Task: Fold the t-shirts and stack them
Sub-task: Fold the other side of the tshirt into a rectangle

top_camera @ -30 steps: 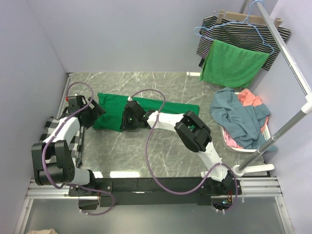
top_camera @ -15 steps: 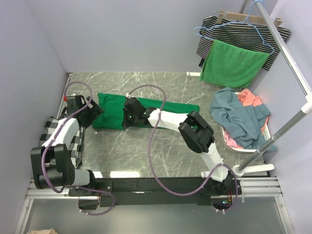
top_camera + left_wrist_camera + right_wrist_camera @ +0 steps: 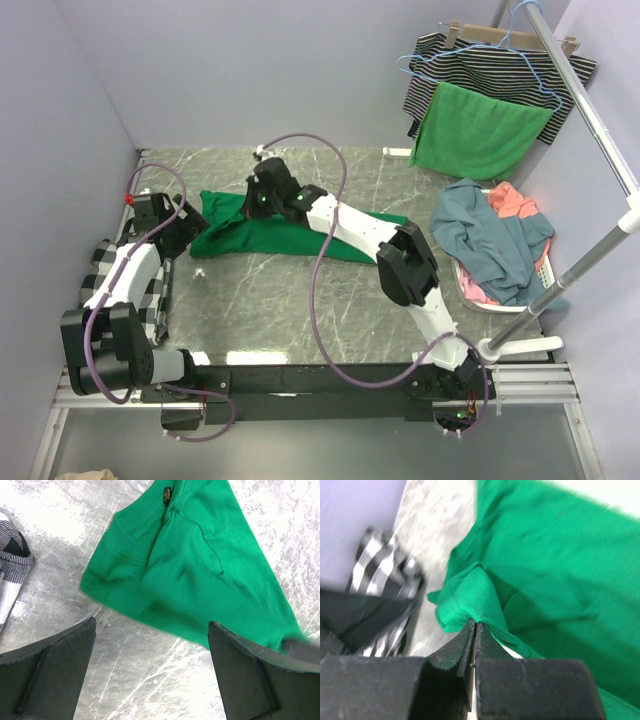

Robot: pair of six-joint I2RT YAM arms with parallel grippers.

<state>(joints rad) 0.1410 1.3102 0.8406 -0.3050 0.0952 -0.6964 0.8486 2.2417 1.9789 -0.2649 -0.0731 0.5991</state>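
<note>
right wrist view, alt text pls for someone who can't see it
The right fingers are shut on a pinched fold of the emerald green t-shirt. The rest of the shirt spreads to the right over the marble table, with a blurred black-and-white checked cloth at left.

Bright, even light from above fills my booth. In my left wrist view the marble table (image 3: pixel 45 525) glares white around the green t-shirt (image 3: pixel 200 580), which is sharp at the top but blurred lower down. In my right wrist view the shirt is smeared with blur, and the checked cloth (image 3: pixel 385 565) left of it is blurrier still. Shadows beside the shirt are soft.
</note>
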